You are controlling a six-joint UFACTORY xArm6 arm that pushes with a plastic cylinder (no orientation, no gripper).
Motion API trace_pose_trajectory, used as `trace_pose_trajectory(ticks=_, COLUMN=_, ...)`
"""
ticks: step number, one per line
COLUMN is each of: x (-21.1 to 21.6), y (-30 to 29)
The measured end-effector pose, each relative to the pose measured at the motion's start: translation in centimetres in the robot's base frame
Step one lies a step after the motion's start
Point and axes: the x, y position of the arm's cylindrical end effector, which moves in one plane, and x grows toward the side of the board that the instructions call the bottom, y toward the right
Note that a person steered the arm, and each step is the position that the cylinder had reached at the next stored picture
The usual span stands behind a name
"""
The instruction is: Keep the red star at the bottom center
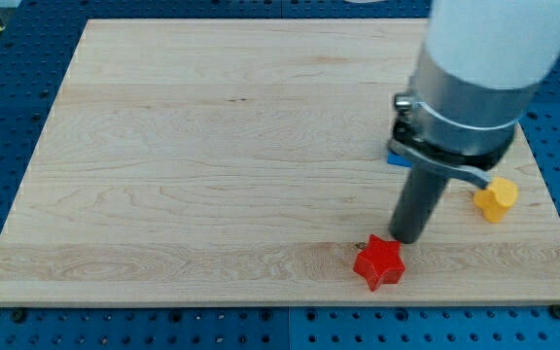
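camera view shows the red star [378, 262] lying flat on the wooden table [212, 146], near the view's bottom edge and somewhat right of the middle. my tip [406, 239] stands just above and to the right of it, at the star's upper right point, touching or very nearly so; i cannot tell which. the end effector is only a plain dark rod with nothing that opens or closes, so it holds nothing and can only push.

the star looks like a small, rigid, light block, so i judge it will slide readily on the smooth wood and not deform. its points make it prone to spin if shoved off-centre, so contact is best made in a notch or in line with its middle. to bring it toward the bottom centre, the push would need to come from its right side.

a yellow block [496, 198], shape unclear, sits well to the right near the table's edge, and a bit of a blue block [394, 156] peeks out behind the arm. neither lies in the leftward path; the near table edge is the main risk.
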Motion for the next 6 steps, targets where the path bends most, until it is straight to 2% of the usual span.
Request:
trace_pose_trajectory(ticks=1, x=1.7, y=3.7)
trace_pose_trajectory(ticks=2, x=4.8, y=3.2)
trace_pose_trajectory(ticks=6, x=2.3, y=-6.6)
